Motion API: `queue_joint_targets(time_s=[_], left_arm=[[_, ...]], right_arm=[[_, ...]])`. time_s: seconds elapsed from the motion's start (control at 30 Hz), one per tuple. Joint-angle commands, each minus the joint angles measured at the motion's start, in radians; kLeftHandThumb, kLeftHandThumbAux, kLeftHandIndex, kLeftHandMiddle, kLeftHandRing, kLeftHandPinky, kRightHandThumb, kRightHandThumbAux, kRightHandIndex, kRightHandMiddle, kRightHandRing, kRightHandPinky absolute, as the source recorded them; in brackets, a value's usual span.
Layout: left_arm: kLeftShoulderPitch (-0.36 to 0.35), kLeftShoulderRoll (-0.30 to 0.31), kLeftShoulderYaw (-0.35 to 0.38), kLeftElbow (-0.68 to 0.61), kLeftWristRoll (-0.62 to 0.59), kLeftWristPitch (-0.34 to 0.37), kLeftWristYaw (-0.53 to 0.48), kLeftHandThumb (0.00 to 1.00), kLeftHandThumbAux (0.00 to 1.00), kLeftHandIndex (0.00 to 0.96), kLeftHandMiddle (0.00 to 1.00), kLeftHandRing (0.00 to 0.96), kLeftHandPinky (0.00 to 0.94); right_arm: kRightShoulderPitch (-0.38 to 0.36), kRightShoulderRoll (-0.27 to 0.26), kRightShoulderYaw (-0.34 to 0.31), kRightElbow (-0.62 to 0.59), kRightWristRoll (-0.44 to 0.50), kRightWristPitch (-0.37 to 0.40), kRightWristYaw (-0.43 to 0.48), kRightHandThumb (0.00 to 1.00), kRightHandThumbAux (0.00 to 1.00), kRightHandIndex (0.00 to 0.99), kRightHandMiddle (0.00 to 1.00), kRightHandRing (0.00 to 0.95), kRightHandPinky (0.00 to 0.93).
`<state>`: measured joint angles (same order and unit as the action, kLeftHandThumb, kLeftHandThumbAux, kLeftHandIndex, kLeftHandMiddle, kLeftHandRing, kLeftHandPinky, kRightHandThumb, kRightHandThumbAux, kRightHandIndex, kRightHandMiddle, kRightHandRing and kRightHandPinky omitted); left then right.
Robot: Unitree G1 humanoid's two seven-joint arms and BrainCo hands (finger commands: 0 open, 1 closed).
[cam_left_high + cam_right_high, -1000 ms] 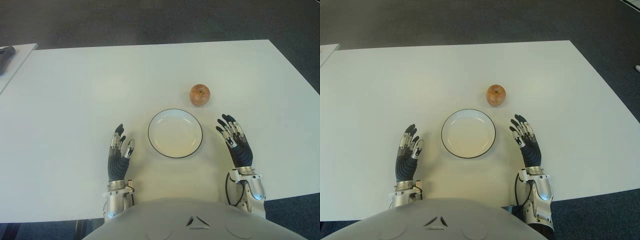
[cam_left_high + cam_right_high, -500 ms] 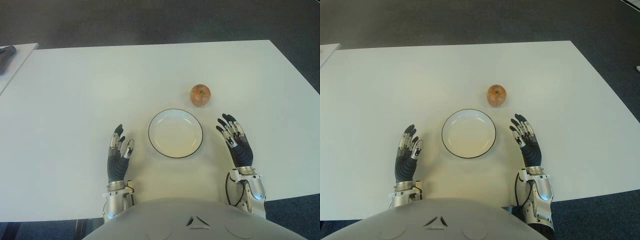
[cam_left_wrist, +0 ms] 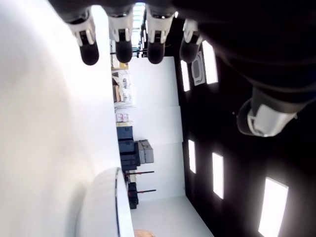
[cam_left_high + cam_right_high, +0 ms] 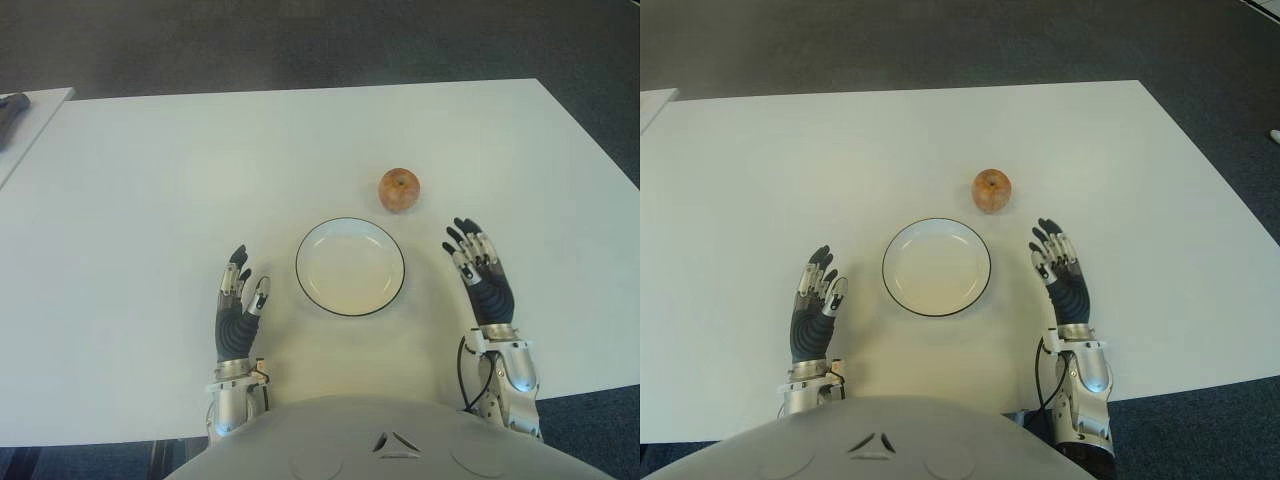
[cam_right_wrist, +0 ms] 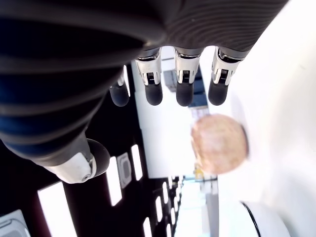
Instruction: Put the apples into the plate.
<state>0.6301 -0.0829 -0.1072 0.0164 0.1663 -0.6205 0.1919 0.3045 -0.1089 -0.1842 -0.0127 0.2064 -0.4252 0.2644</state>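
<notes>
Sitting centre-frame: plate (image 4: 350,267), empty. Apple (image 4: 399,190) just above-right, apart from rim. R hand (image 4: 478,277) right of plate, fingers spread, holding nothing, likely readying reach. L hand (image 4: 238,309) lower left, fingers relaxed, idle.

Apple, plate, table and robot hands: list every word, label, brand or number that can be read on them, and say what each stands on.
None can be read.
The apple has no sticker showing.
The plate is plain white with a dark rim.
The table is bare white.
The left robot hand and right robot hand show no readable marks.
Boxes far off in the left wrist view: too blurred to read.
</notes>
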Motion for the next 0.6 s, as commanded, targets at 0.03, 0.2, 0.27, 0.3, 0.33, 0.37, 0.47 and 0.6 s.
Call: queue_joint_targets(time_s=[0.03, 0.2, 0.27, 0.3, 0.33, 0.37, 0.47, 0.6], left_arm=[[0.005, -0.011, -0.015, -0.006, -0.017, 0.037, -0.013, 0.06, 0.452, 0.084, 0.043, 0.022, 0.023], [-0.039, 0.004, -0.011, 0.062, -0.009, -0.034, -0.005, 0.059, 0.446, 0.08, 0.042, 0.021, 0.028], [-0.039, 0.007, -0.011, 0.066, -0.006, -0.052, -0.005, 0.05, 0.444, 0.082, 0.042, 0.02, 0.031], [-0.041, 0.01, -0.01, 0.071, -0.003, -0.062, -0.005, 0.049, 0.444, 0.083, 0.042, 0.02, 0.031], [-0.043, 0.011, -0.009, 0.075, -0.002, -0.069, -0.005, 0.045, 0.444, 0.084, 0.042, 0.02, 0.031], [-0.044, 0.012, -0.008, 0.078, 0.0, -0.074, -0.005, 0.042, 0.444, 0.085, 0.041, 0.019, 0.031], [-0.043, 0.018, -0.008, 0.078, 0.0, -0.075, -0.01, 0.036, 0.447, 0.086, 0.039, 0.018, 0.03], [-0.043, 0.024, -0.011, 0.077, 0.0, -0.078, -0.014, 0.031, 0.454, 0.086, 0.035, 0.014, 0.028]], right_arm=[[-0.127, -0.044, -0.013, 0.007, -0.11, -0.014, -0.065, 0.435, 0.589, 0.052, 0.048, 0.058, 0.119], [-0.172, -0.096, -0.013, 0.026, -0.238, -0.082, -0.111, 0.453, 0.586, 0.047, 0.044, 0.06, 0.123], [-0.197, -0.128, -0.015, 0.03, -0.293, -0.081, -0.131, 0.448, 0.576, 0.043, 0.04, 0.054, 0.102], [-0.224, -0.15, -0.017, 0.035, -0.327, -0.072, -0.142, 0.447, 0.574, 0.042, 0.039, 0.052, 0.098], [-0.243, -0.166, -0.018, 0.038, -0.351, -0.066, -0.151, 0.438, 0.571, 0.039, 0.036, 0.047, 0.084], [-0.254, -0.174, -0.018, 0.042, -0.365, -0.063, -0.156, 0.432, 0.568, 0.037, 0.034, 0.043, 0.075], [-0.332, -0.226, -0.005, 0.069, -0.461, -0.053, -0.187, 0.409, 0.565, 0.031, 0.03, 0.035, 0.054], [-0.408, -0.275, 0.024, 0.103, -0.596, -0.056, -0.25, 0.362, 0.564, 0.023, 0.023, 0.02, 0.021]])
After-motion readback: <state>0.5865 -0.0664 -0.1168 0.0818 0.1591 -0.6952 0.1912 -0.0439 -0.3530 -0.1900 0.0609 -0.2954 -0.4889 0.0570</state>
